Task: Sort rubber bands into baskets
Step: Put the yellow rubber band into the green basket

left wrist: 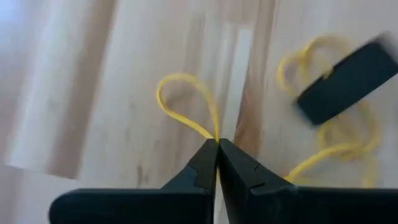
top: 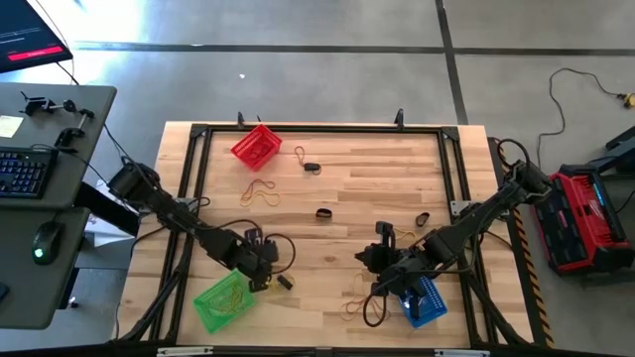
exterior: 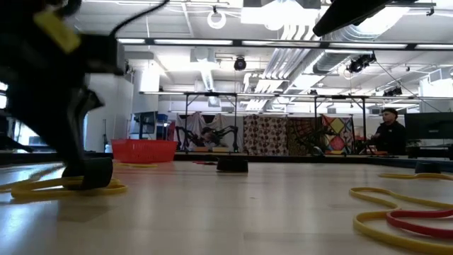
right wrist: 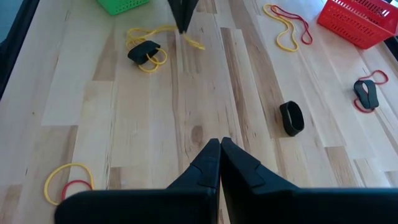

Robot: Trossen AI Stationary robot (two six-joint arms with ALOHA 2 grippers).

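My left gripper (top: 263,270) is down at the table near the green basket (top: 223,302) and is shut on a thin yellow rubber band (left wrist: 180,102). Beside it a thick black band (left wrist: 348,81) lies on several yellow bands (left wrist: 336,149). My right gripper (right wrist: 219,144) is shut and empty above bare wood, next to the blue basket (top: 425,299). The red basket (top: 256,147) stands at the far left. The green basket holds yellow bands. My left gripper pinches the yellow band between its two fingertips at one end of the loop (left wrist: 214,134). The fingers come steeply from above. The rest of the loop reaches out beyond the tips over the wood; whether it lies on the table I cannot tell.
Loose bands lie scattered: a black one (right wrist: 291,118) mid-table, a black one on a red one (right wrist: 367,92), yellow and red loops (right wrist: 286,28) near the red basket, and yellow and red loops (right wrist: 65,183) near the front edge. A black frame (top: 198,134) borders the table.
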